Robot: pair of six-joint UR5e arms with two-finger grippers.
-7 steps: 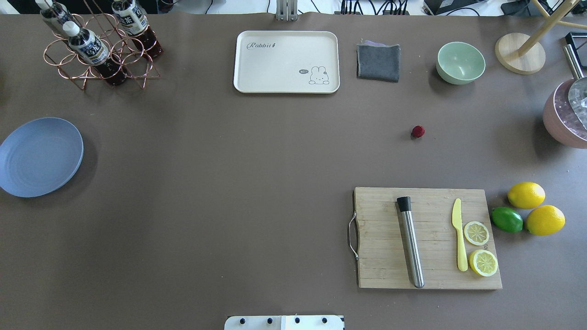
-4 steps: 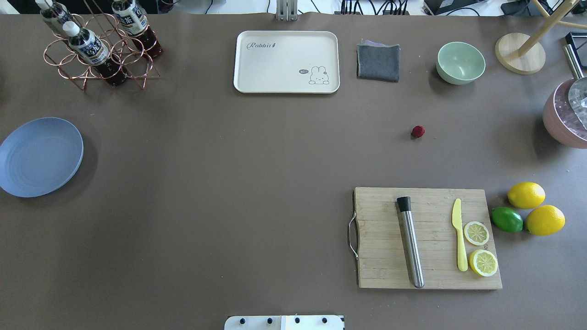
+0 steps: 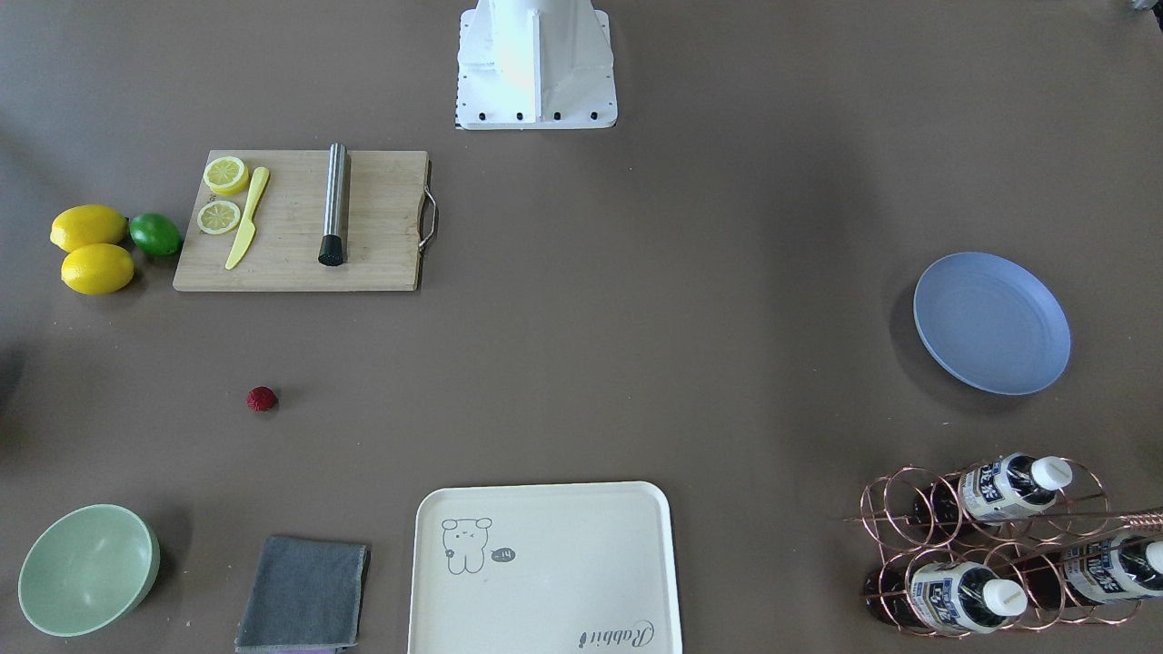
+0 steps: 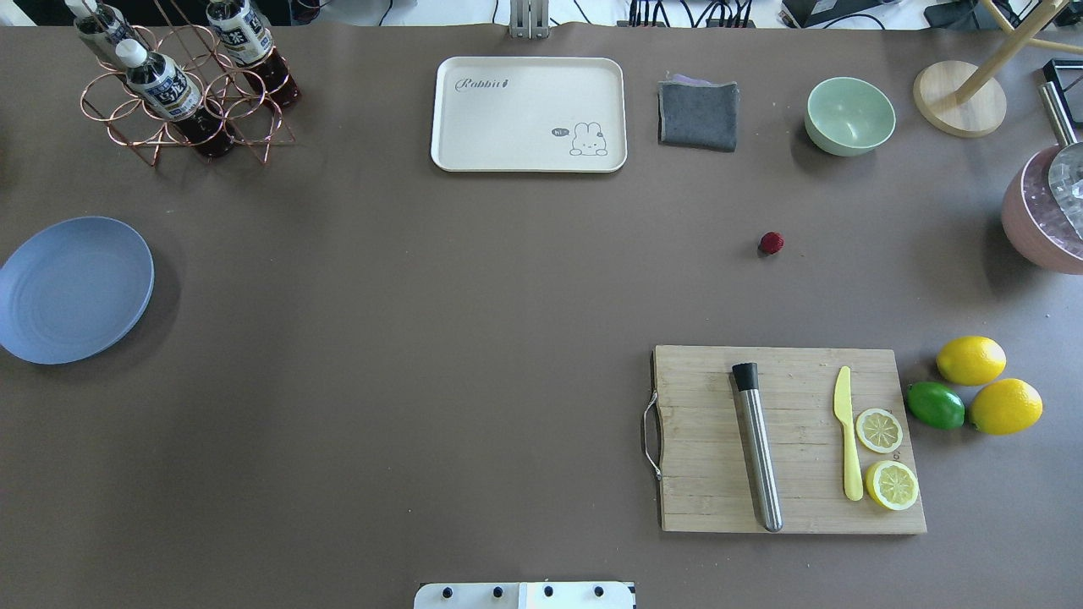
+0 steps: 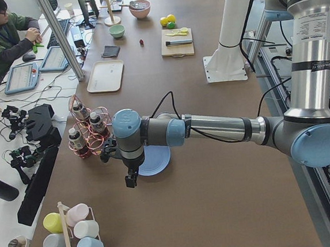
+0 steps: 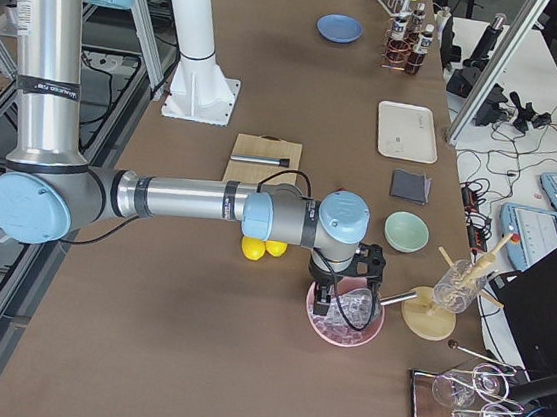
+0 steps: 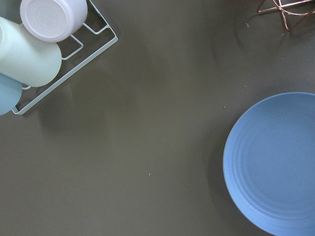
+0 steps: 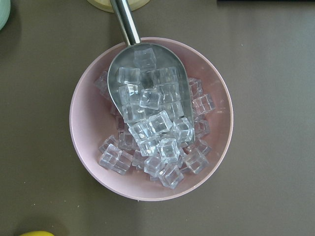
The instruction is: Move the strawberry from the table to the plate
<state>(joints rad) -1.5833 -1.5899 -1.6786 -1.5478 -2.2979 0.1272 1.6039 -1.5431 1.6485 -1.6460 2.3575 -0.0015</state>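
Starting from the left of the overhead view, the pale blue plate (image 4: 76, 289) stands at the left edge of the table (image 4: 423, 338), and nothing lies in it. The left gripper (image 5: 132, 179) shows only in the side view from the robot's left. There it hangs above the table near the plate and points down. From that view I cannot tell if its claw is open or closed, and the left wrist camera shows no fingers, only the plate at its right side, the cup rack at its top left and part of the copper bottle rack at its top edge. Further right, past the cream tray (image 4: 529, 114), the strawberry (image 4: 771, 243) lies alone on the bare table, between the mint-green bowl (image 4: 849, 116) and the wooden cutting board (image 4: 702, 457), well apart from the plate. Nothing touches it. At the far right the right gripper (image 6: 324, 298) hangs over the pink bowl (image 8: 81, 115) of ice cubes. It is seen only in the side view from the robot's right, and its claw is open. In my judgement no step of the task is done yet. The reach to the strawberry, the grasp, the carrying across almost the whole table and the putting down on the plate are all left.
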